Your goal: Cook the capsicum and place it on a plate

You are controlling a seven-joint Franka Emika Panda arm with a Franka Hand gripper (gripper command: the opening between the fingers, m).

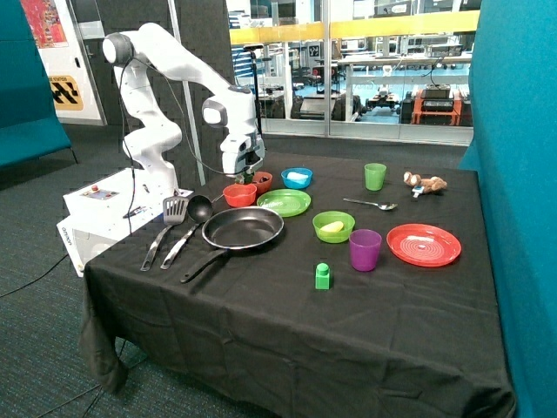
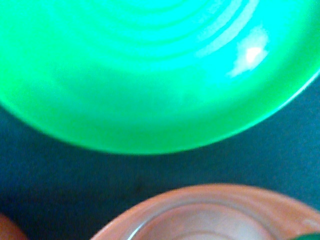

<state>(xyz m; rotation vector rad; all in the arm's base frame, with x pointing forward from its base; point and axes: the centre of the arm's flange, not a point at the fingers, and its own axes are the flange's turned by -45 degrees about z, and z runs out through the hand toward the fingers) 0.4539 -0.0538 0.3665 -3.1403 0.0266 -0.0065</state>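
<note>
Far left on the black-clothed table: a slotted spatula and a black ladle, side by side, handles toward the near edge. Just right of them, a black frying pan, handle angled near-left.

Behind the pan, the white Franka arm, bent down from its base at the far left, with the gripper hanging just above a red bowl and a darker red bowl – open or closed, cannot tell.

Right of the red bowl, close to the pan's far-right rim, the lime-green plate. In the wrist view, the plate filling most of the frame, with the red bowl's rim near it across a strip of dark cloth. At that bowl's rim, a dark green sliver – possibly the capsicum, not certain; just under the gripper in the outside view.

Beyond the plate, a blue bowl. Further right, a lime-green bowl holding a pale yellow food piece, a bright green block near the front, a purple cup, a spoon, a green cup. Far right, a red ridged plate.
</note>
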